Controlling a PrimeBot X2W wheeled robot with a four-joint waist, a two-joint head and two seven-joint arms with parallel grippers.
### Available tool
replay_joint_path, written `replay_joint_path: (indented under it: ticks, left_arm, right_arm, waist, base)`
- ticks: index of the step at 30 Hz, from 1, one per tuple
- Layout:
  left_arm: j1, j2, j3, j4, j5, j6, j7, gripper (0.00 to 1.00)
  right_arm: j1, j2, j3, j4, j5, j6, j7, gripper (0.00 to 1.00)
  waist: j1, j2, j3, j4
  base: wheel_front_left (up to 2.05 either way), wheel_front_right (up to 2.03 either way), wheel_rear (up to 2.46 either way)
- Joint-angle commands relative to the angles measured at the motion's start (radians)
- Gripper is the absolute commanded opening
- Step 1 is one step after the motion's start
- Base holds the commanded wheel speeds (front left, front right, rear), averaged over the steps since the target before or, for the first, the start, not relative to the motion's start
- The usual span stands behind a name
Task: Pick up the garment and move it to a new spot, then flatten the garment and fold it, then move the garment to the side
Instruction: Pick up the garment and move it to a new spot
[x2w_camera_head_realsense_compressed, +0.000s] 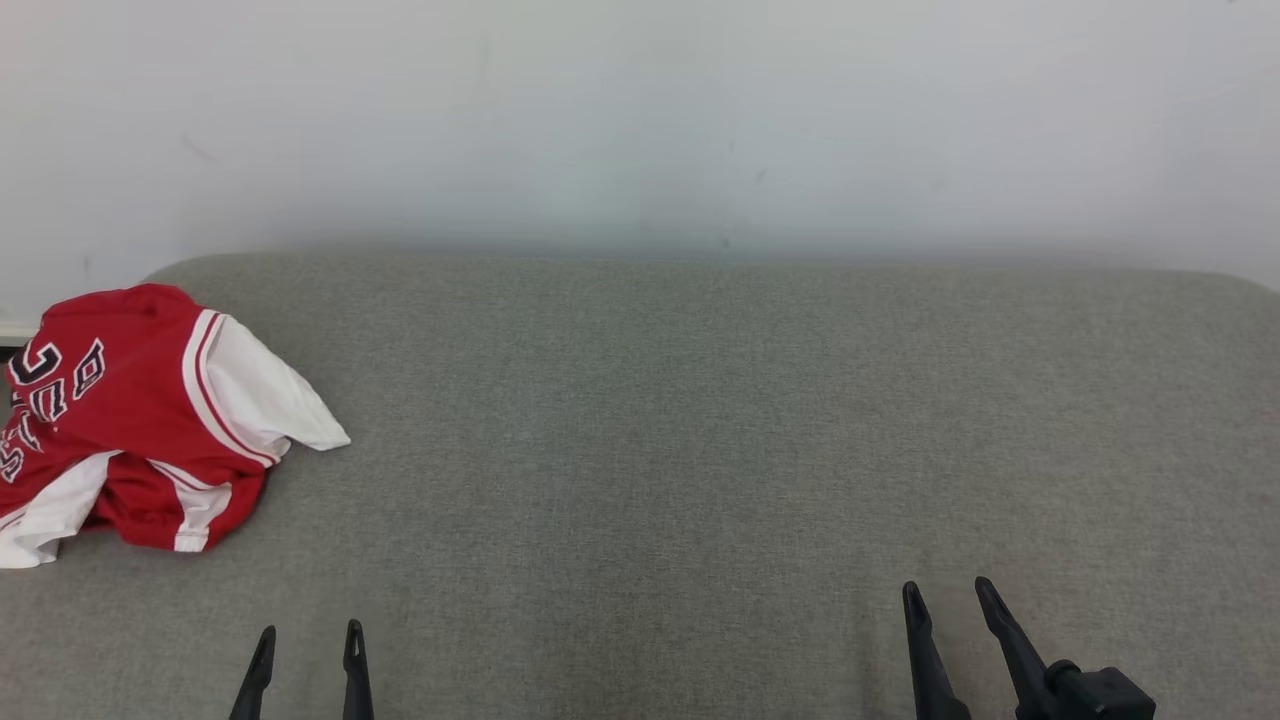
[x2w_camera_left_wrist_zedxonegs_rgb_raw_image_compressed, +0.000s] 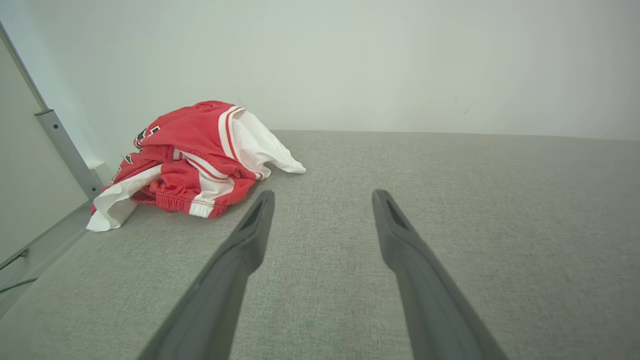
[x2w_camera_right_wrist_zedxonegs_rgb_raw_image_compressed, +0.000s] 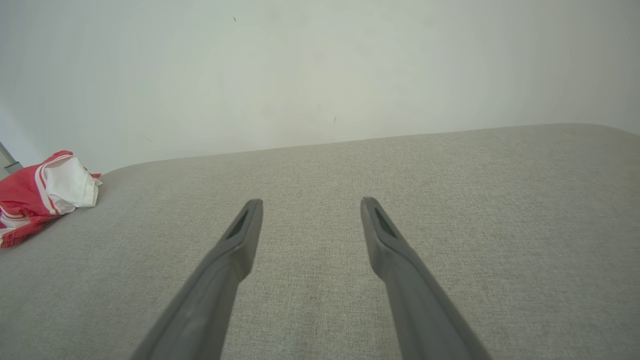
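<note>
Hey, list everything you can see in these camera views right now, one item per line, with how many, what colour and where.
garment: one, red and white with black lettering, crumpled in a heap at the far left of the padded surface
padded surface: one, grey fabric, spread across the whole foreground in front of the wall
wall: one, white, behind the surface
metal post: one, grey, beyond the left edge of the surface, seen in the left wrist view
left claw: one, dark fingers, open, low at the near left, holding nothing, apart from the garment
right claw: one, dark fingers, open, low at the near right, holding nothing
</note>
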Motion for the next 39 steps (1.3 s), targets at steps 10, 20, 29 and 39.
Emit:
replay_joint_path:
  ticks: [10, 20, 29, 39]
  left_arm:
    - [0.002, -0.001, 0.006, 0.019, 0.014, 0.02, -0.004, 1.0]
    - [0.019, -0.001, 0.002, 0.03, 0.016, 0.029, -0.004, 1.0]
    - [0.024, -0.001, 0.014, 0.038, 0.023, 0.035, -0.004, 1.0]
    - [0.037, -0.001, 0.031, 0.018, 0.001, 0.057, -0.004, 1.0]
  right_arm:
    - [0.019, 0.0, 0.005, 0.012, -0.003, -0.002, -0.001, 1.0]
    - [0.031, 0.0, 0.007, 0.019, -0.012, -0.002, -0.001, 1.0]
    - [0.041, 0.0, 0.014, 0.021, -0.008, -0.002, -0.001, 1.0]
    - [0.021, 0.0, 0.035, 0.026, -0.015, -0.002, -0.001, 1.0]
  waist:
    - [0.0, -0.0001, -0.009, 0.12]
    - [0.0, -0.0001, -0.025, 0.247]
    - [0.0, -0.0001, -0.039, 0.347]
    - [0.0, -0.0001, -0.027, 0.39]
  base:
    - [0.0, 0.0, 0.0]
    - [0.0, 0.0, 0.0]
    - [0.0, 0.0, 0.0]
    - [0.0, 0.0, 0.0]
